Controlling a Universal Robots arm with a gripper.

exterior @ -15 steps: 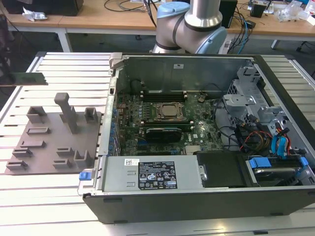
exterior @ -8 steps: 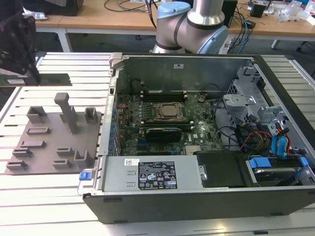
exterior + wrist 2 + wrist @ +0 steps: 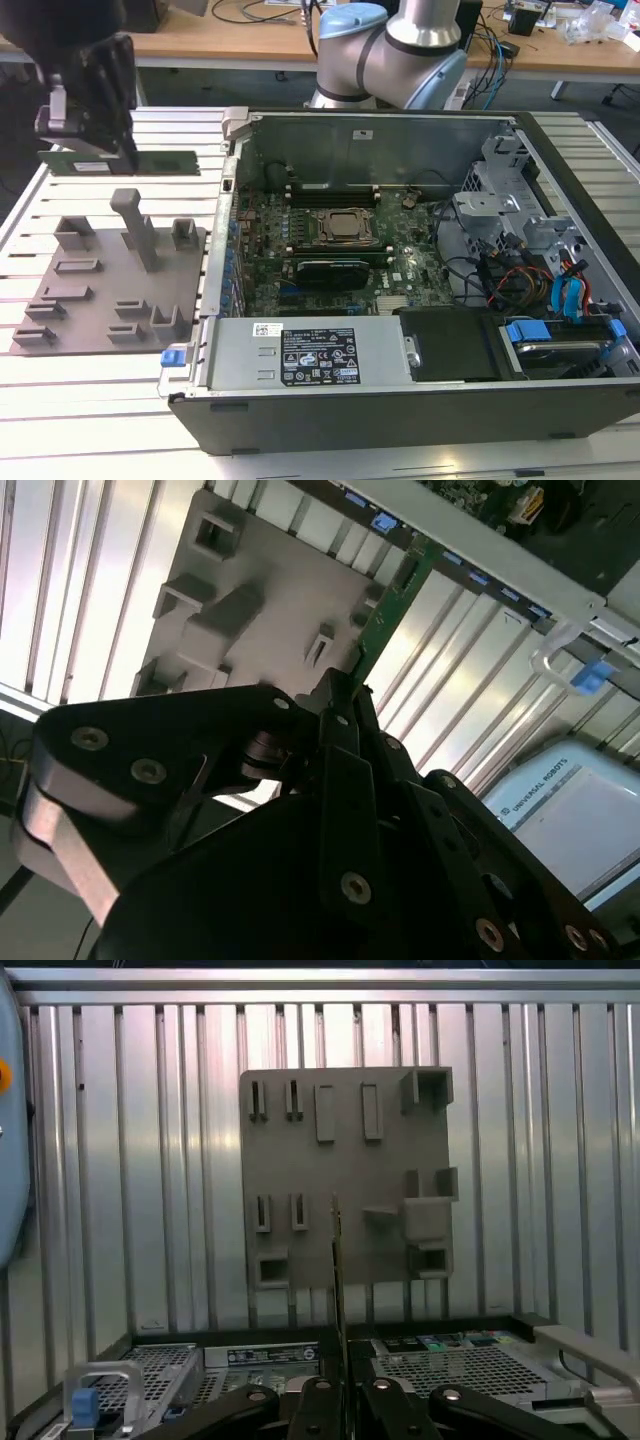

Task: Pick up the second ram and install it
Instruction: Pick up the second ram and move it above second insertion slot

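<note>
Quick status: my gripper [image 3: 95, 145] is hanging over the slatted table [image 3: 60, 400] at the exterior view's left, on the far side of the grey holder tray [image 3: 100, 300]. My fingers [image 3: 340, 705] are pinched tight on the second ram [image 3: 160, 162]. It's held level and clear of the tray, not touching any of the holder blocks. In the first wrist view I see the stick [image 3: 337, 1250] edge-on, running straight out from between my fingertips with the tray below it.

So imo the pick-up part is done and I'm in the carry bit. The install isn't started. The stick is well apart from the open pc case [image 3: 400, 120], which sits to the right, and from the mobo [image 3: 260, 250] inside it.

What the install calls for, as I read it: the stick's long edge has to line up w/ a free slot by the processor socket [image 3: 345, 228], then go in square, no tilt. Can't tell from here which slot is free. Grip looks roughly centred on the stick.
</note>
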